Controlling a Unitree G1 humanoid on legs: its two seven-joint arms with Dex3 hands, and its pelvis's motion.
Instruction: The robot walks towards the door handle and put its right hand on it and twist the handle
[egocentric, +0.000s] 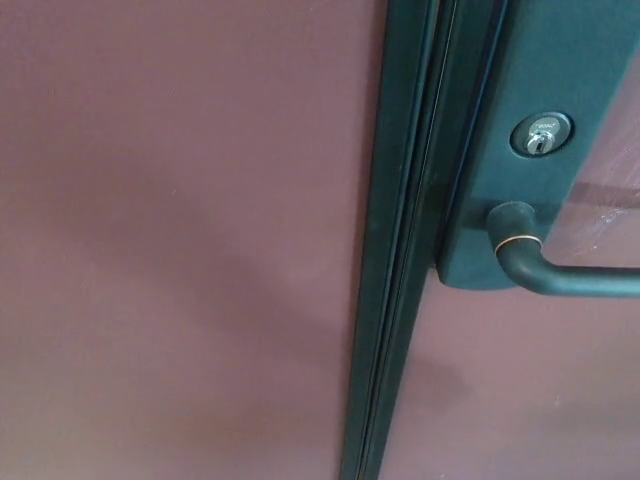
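Observation:
A dark lever door handle (560, 272) juts from a dark green lock plate (525, 150) at the right of the head view and runs off the right edge. A thin brass ring circles the handle's neck. Above it sits a silver keyhole cylinder (541, 134). Neither of my hands shows anywhere in the picture.
The reddish-brown door panel (180, 240) fills the left and middle of the view. A dark green door edge strip (400, 260) runs from top to bottom just left of the lock plate. More reddish panel lies below the handle (520, 390).

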